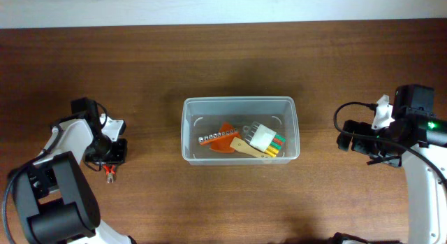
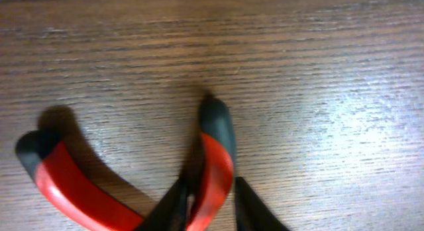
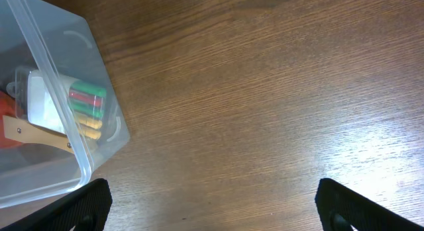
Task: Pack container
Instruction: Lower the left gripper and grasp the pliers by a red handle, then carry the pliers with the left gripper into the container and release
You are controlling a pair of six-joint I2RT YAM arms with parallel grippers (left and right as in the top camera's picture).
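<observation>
The container point(image 1: 241, 101) is a clear rectangular tub at the table's middle; its corner shows in the right wrist view point(image 3: 50, 72). It holds an orange tool point(image 1: 225, 139), a white pack with green, red and yellow pieces point(image 1: 268, 140) and a tan wooden piece. Red-and-black pliers point(image 1: 110, 173) lie on the wood at the left. My left gripper point(image 1: 107, 159) is down on them; in the left wrist view its fingers point(image 2: 209, 194) are closed on one red handle point(image 2: 217, 138). My right gripper point(image 1: 346, 137) is open and empty right of the tub, fingers wide apart point(image 3: 212, 204).
The pliers' other handle point(image 2: 63, 181) curves off to the left on the wood. Bare brown table lies between each arm and the tub. A pale wall edge runs along the table's far side point(image 1: 223, 6).
</observation>
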